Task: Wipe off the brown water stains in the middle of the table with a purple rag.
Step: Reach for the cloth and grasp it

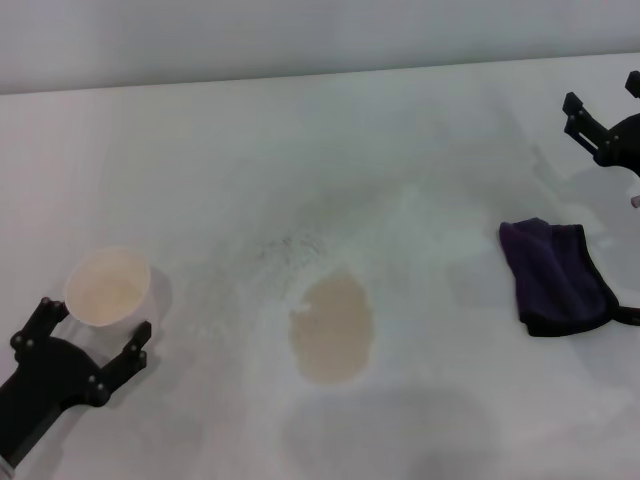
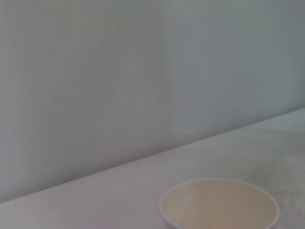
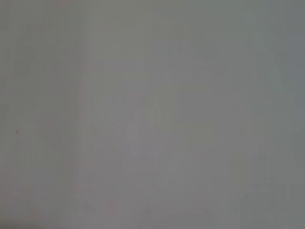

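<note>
The brown water stain [image 1: 333, 342] is a tan oval blotch in the middle of the white table [image 1: 300, 150]. The purple rag [image 1: 555, 275] lies crumpled at the right, its black edging toward the right edge. My right gripper [image 1: 603, 95] hovers open beyond the rag at the far right, apart from it. At the near left my left gripper [image 1: 92, 332] is open, with the white paper cup [image 1: 108, 287] standing just past its fingertips. In the left wrist view the cup [image 2: 219, 205] shows close by on the table. The right wrist view shows only plain grey.
Faint grey speckled smudges [image 1: 292, 245] mark the table just beyond the stain. A grey wall [image 1: 300, 35] runs behind the table's far edge.
</note>
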`<action>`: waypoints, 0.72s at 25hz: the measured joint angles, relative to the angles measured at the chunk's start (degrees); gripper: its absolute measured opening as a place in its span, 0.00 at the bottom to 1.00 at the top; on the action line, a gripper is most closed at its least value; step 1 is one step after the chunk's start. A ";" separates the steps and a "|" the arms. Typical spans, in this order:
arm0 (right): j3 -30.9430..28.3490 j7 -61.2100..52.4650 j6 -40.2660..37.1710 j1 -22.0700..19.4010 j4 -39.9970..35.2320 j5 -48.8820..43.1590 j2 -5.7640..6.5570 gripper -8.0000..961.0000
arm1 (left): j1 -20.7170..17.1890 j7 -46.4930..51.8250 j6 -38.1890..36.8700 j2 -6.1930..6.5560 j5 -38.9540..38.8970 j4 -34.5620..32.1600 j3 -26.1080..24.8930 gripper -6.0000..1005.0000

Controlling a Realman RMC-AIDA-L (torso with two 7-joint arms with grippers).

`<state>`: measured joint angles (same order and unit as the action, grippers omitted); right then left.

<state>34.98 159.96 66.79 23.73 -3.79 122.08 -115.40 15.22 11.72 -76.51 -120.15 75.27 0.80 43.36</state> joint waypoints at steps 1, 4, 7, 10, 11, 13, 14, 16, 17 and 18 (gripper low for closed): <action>0.00 0.00 -0.08 0.00 -0.01 0.00 0.00 0.91 | -0.17 -0.39 -0.01 0.00 -0.19 0.02 -0.01 0.89; 0.00 0.00 -0.14 -0.03 -0.05 0.00 0.00 0.91 | -0.76 -1.16 -0.29 0.00 -0.93 0.12 0.01 0.89; 0.00 0.00 -0.16 -0.08 -0.07 0.00 0.04 0.91 | -1.58 -1.30 -0.79 -0.07 -1.07 0.20 0.08 0.89; 0.00 -0.02 -0.20 -0.12 -0.36 0.00 0.10 0.91 | -2.92 -1.73 -2.32 -0.20 -1.17 0.24 0.14 0.89; 0.00 -0.04 -0.22 -0.18 -0.53 0.00 0.10 0.91 | -3.37 -1.96 -2.87 -0.21 -1.25 0.25 0.14 0.89; -0.01 -0.08 -0.26 -0.32 -0.84 0.00 0.10 0.91 | -4.33 -2.42 -3.79 -0.20 -1.50 0.25 0.15 0.89; 0.00 -0.12 -0.26 -0.36 -1.05 0.00 0.09 0.91 | -4.79 -2.58 -4.21 -0.20 -1.74 0.25 0.15 0.89; 0.00 -0.17 -0.27 -0.39 -1.20 0.00 0.09 0.91 | -5.93 -3.29 -4.83 -0.20 -2.91 0.25 0.16 0.89; -0.11 -0.23 -0.27 -0.42 -1.32 0.00 0.09 0.91 | -5.93 -3.29 -4.83 -0.20 -2.91 0.25 0.16 0.89; -0.22 -0.29 -0.27 -0.43 -1.39 0.00 0.09 0.91 | -6.66 -3.94 -4.98 -0.20 -3.92 0.26 0.14 0.89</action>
<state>34.76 159.67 66.52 23.29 -5.18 122.08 -115.31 8.56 7.79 -81.49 -120.35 71.35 1.06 43.50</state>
